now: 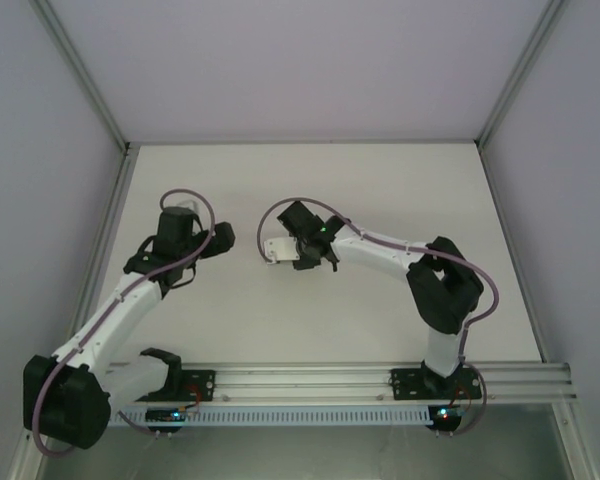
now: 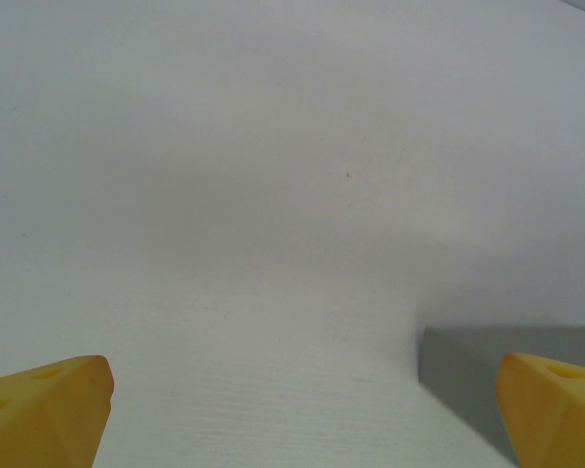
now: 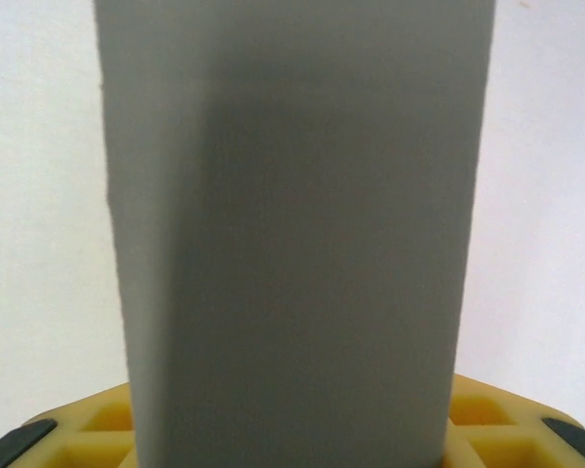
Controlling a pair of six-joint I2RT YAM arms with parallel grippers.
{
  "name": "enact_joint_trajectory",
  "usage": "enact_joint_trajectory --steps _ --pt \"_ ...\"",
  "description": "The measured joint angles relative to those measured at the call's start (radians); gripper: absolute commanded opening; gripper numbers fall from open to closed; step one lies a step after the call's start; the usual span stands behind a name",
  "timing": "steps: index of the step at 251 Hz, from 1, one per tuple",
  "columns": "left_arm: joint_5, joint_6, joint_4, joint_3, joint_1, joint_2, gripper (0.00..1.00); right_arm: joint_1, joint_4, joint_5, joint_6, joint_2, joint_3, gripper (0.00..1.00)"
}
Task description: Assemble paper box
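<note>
Two grippers: left gripper (image 2: 302,414) jaws spread wide, holding nothing; plain grey paperboard box (image 3: 292,224) sits between right gripper (image 1: 298,250) fingers near middle of white table (image 1: 400,190), can't tell if clamped

Paper box (image 1: 278,250) mid-table (image 1: 380,180), between the right gripper (image 1: 298,252) fingers (image 3: 512,429), left gripper (image 2: 302,390) off to its left

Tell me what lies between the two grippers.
In the top view, the paper box is hidden under the right gripper; between it and the left gripper, bare table.
</note>
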Motion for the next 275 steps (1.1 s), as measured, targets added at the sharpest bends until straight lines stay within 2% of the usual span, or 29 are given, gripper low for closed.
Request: enact_joint_trajectory --steps 55,105,141,174,200,244,275 --pt "-0.008 0.000 -0.004 -0.014 0.006 -0.025 1.00 0.011 0.079 0.177 0.027 -0.002 -0.062 0.69" --pt "-0.015 0.000 -0.006 -0.014 0.006 -0.026 1.00 0.076 0.035 0.177 0.085 -0.053 -0.157 0.98" --pt "-0.015 0.007 -0.006 -0.014 0.007 -0.032 0.99 0.114 -0.017 0.121 0.140 -0.188 -0.211 0.99" --pt "-0.045 0.023 0.002 -0.016 0.016 -0.032 1.00 0.094 0.042 0.109 0.241 -0.330 -0.260 0.99" --pt "-0.093 0.060 0.067 -0.049 0.041 -0.032 1.00 -0.015 0.130 0.112 0.392 -0.411 -0.305 0.99" --pt "-0.199 0.132 0.216 -0.154 0.195 -0.017 0.99 -0.351 0.290 0.159 0.675 -0.526 -0.454 0.99" --pt "-0.269 0.194 0.382 -0.237 0.263 -0.002 1.00 -0.505 0.462 0.153 0.769 -0.617 -0.635 0.99"
